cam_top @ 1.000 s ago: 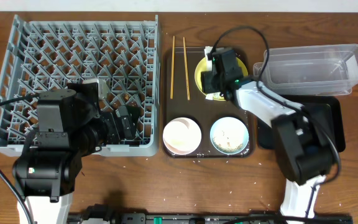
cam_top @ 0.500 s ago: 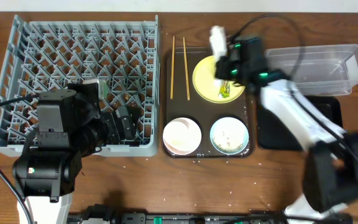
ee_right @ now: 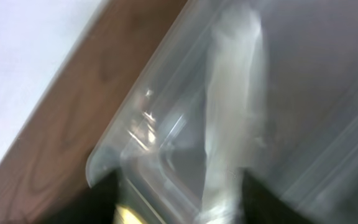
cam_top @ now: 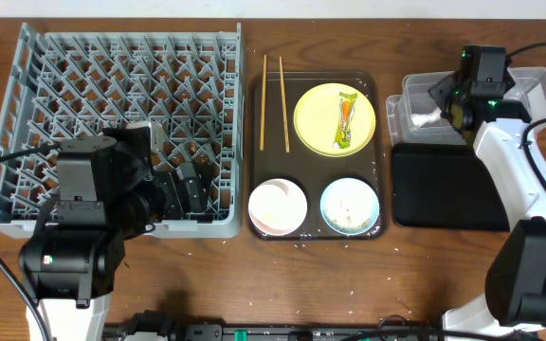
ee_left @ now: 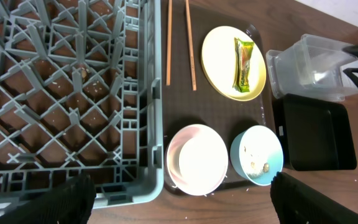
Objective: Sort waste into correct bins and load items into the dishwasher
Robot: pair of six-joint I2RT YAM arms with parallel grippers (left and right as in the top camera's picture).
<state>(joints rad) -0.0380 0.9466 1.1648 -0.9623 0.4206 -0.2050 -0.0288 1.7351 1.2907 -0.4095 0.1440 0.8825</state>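
Note:
My right gripper (cam_top: 446, 102) hangs over the left end of the clear tub (cam_top: 500, 99). In the blurred right wrist view its jaws (ee_right: 179, 202) stand wide apart. The crumpled white wrapper (cam_top: 423, 118) lies in the tub, loose between them (ee_right: 232, 112). The orange-and-green sachet (cam_top: 347, 120) lies on the yellow plate (cam_top: 322, 117). The light blue bowl (cam_top: 350, 206) holds rice grains, next to the white bowl (cam_top: 277, 207). Two chopsticks (cam_top: 273, 102) lie left of the plate. My left gripper (ee_left: 188, 202) is open and empty at the grey dish rack's (cam_top: 112, 85) front right corner. The small cup is out of view.
The plate, bowls and chopsticks sit on a dark brown serving tray (cam_top: 313, 169) between the rack and the bins. The glossy black tray (cam_top: 448, 185) lies in front of the clear tub. Stray grains dot the wooden table (cam_top: 349, 284) near its front.
My right gripper lifted the white wrapper off the yellow plate, carried it right, and now stands open over the clear tub with the wrapper inside. The left arm has not moved.

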